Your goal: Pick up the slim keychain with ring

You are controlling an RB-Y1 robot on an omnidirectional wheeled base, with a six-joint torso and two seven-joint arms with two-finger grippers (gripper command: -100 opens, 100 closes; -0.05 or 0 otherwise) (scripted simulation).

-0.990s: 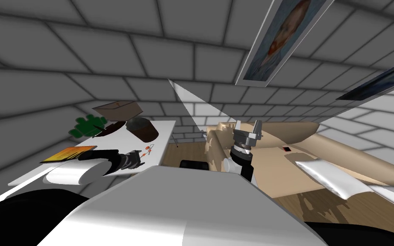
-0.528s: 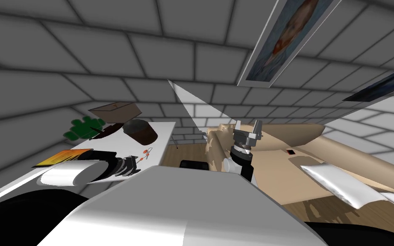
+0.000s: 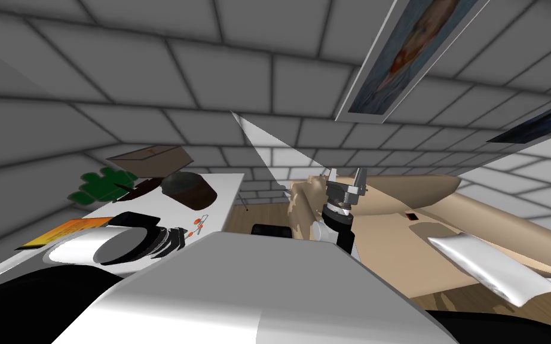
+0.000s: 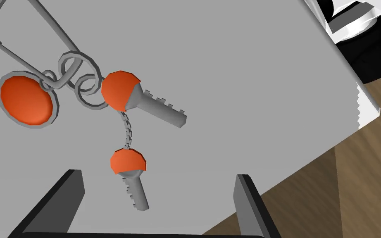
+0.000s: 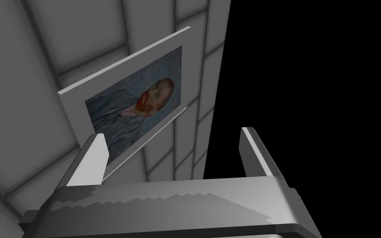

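The keychain [image 4: 82, 86] lies flat on the white table [image 4: 247, 82]: a grey carabiner, linked rings, an orange disc and two grey keys with orange heads. One key [image 4: 129, 177] hangs off a short chain and lies between the fingers of my open left gripper [image 4: 160, 198], which hovers just above the tabletop with nothing held. In the head view the keychain [image 3: 199, 222] sits near the table's edge, just beyond my left gripper [image 3: 175, 239]. My right gripper [image 3: 346, 179] is raised in front of my chest, open and empty.
Farther back on the table [image 3: 226, 191] stand a dark brown pot [image 3: 187, 188], a brown box [image 3: 149, 158] and a green plant [image 3: 101, 185]; an orange book [image 3: 59, 232] lies nearer. The table's edge and wooden floor [image 4: 351, 173] are close beside the keys. A beige sofa [image 3: 447, 209] is to the right.
My head view has shifted a little. The left forearm has swung in and looks shorter and larger, its hand still just short of the keychain. The right arm has not moved.
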